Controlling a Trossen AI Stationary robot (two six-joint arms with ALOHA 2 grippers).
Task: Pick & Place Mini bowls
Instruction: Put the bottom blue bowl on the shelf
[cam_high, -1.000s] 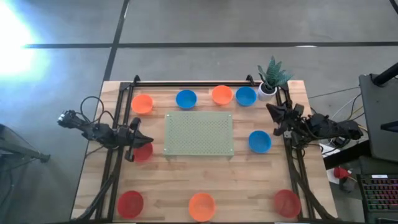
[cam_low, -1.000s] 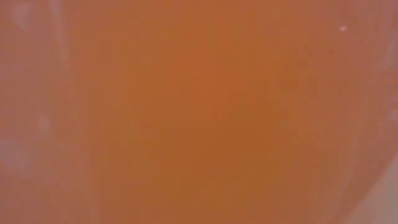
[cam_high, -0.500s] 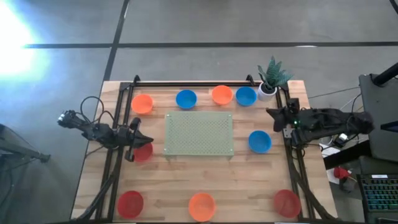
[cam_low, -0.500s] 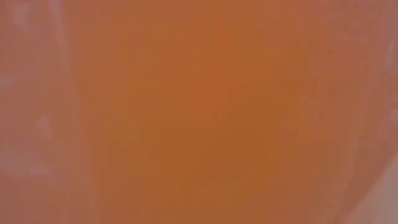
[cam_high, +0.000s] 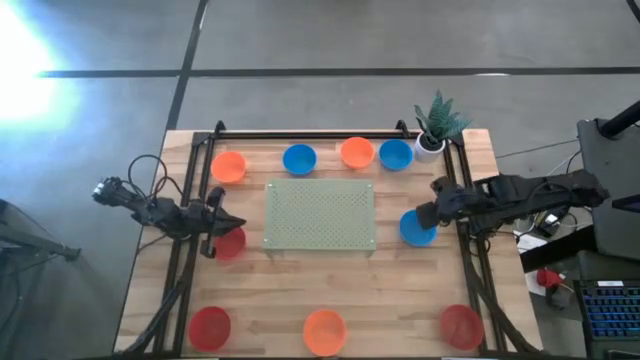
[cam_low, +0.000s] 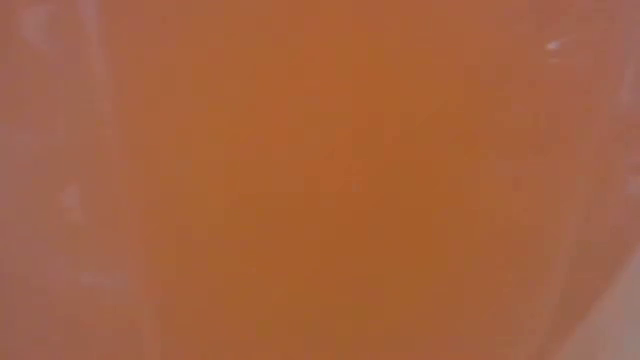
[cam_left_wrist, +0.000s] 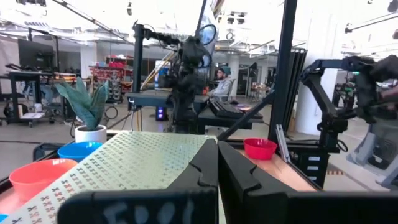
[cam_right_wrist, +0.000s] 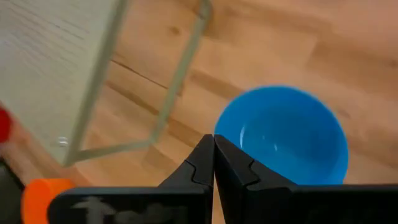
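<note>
Several mini bowls stand on the wooden table around the pale green mat (cam_high: 320, 214): two orange (cam_high: 230, 166) (cam_high: 356, 152) and two blue (cam_high: 299, 158) (cam_high: 395, 154) along the far side, and red (cam_high: 210, 325), orange (cam_high: 324, 331) and red (cam_high: 461, 325) along the near side. My right gripper (cam_high: 424, 213) is shut, empty, over the far rim of a blue bowl (cam_high: 417, 229) right of the mat; the right wrist view shows this bowl (cam_right_wrist: 289, 140) just past the shut fingertips (cam_right_wrist: 214, 149). My left gripper (cam_high: 236, 222) is shut and empty beside a red bowl (cam_high: 229, 244) left of the mat.
A white pot with a green plant (cam_high: 435, 125) stands at the far right corner. Black frame rails (cam_high: 190, 240) run along the table's left, right and far sides. An orange surface (cam_low: 320, 180) fills the low view. The left wrist view looks level across the mat (cam_left_wrist: 143, 162).
My right gripper has moved from the right rail toward the table's left and near edges, ending over the blue bowl right of the mat. The bowls have stayed in place.
</note>
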